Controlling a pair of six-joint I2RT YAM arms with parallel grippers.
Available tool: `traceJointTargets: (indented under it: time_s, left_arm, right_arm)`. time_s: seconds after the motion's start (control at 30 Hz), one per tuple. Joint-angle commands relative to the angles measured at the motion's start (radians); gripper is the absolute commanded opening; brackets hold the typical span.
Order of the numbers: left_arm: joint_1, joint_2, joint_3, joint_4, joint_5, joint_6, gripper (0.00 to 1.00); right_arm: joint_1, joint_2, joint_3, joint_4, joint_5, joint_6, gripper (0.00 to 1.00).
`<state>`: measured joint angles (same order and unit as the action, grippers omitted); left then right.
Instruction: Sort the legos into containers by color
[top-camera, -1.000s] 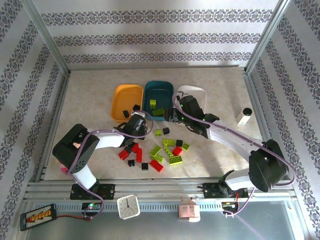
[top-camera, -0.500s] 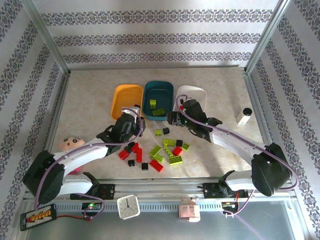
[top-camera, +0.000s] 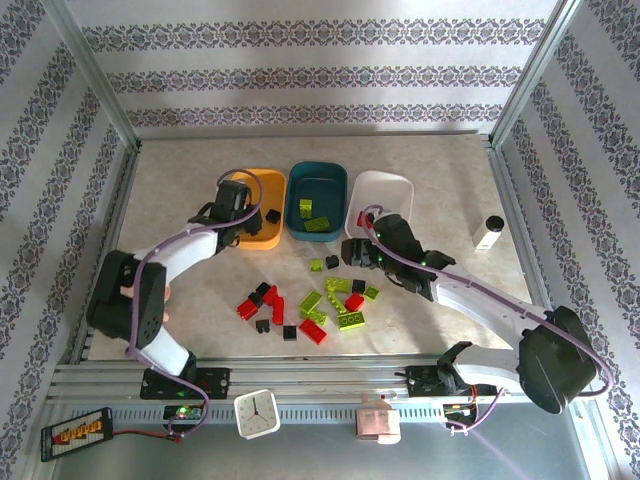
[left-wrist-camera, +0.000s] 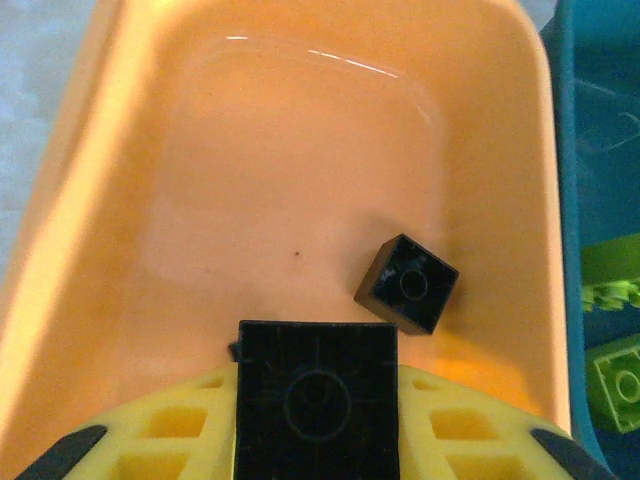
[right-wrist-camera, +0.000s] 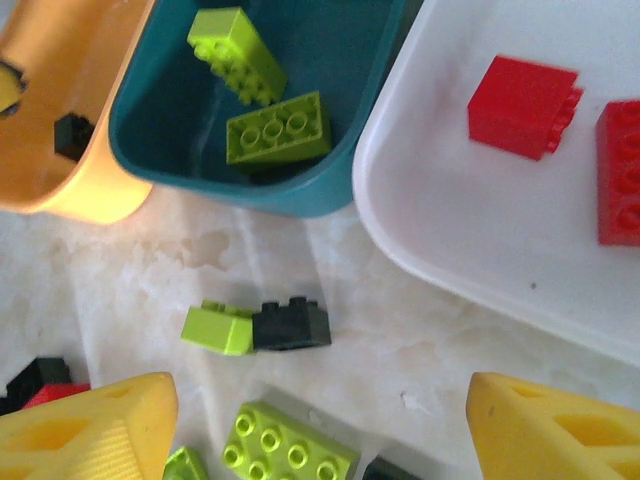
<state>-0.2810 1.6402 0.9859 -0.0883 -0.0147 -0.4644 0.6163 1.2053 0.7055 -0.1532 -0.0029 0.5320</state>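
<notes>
My left gripper (top-camera: 240, 208) hangs over the orange-yellow tray (top-camera: 250, 186), shut on a black lego (left-wrist-camera: 316, 400) that sits between its yellow fingers (left-wrist-camera: 165, 430). Another black lego (left-wrist-camera: 407, 284) lies loose in that tray (left-wrist-camera: 250, 150). The dark teal tray (right-wrist-camera: 340, 60) holds two lime legos (right-wrist-camera: 278, 128). In the translucent white tray (right-wrist-camera: 450, 220) lie two red legos (right-wrist-camera: 523, 105). My right gripper (right-wrist-camera: 320, 440) is open, low over the table just in front of the trays. Below it a lime lego (right-wrist-camera: 217, 328) touches a black one (right-wrist-camera: 290, 324), beside a larger lime lego (right-wrist-camera: 290, 450).
Several red, lime and black legos (top-camera: 310, 300) lie scattered in the middle of the table in front of the trays. A white cylinder with a black cap (top-camera: 488, 233) stands at the right. Patterned walls and metal rails enclose the table.
My left gripper rose from the pile and swung back-left over the orange-yellow tray with the black lego. My right gripper drew back from the white tray towards the pile.
</notes>
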Motion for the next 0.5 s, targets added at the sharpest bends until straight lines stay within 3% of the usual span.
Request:
traceJointTargets:
  time_s: [0.0, 0.23, 0.47]
  left_arm:
    - [0.017, 0.059, 0.081, -0.085, 0.026, -0.009, 0.25]
    - [0.021, 0.034, 0.101, -0.078, 0.093, -0.04, 0.63]
    - [-0.053, -0.237, -0.051, -0.036, 0.12, -0.068, 0.76]
  right_arm:
    - [0.032, -0.032, -0.021, -0.031, -0.035, -0.026, 0.77]
    - [0.088, -0.03, -0.013, -0.058, -0.047, -0.058, 0.78]
    - [0.16, 0.097, 0.066, -0.059, -0.014, -0.092, 0.78]
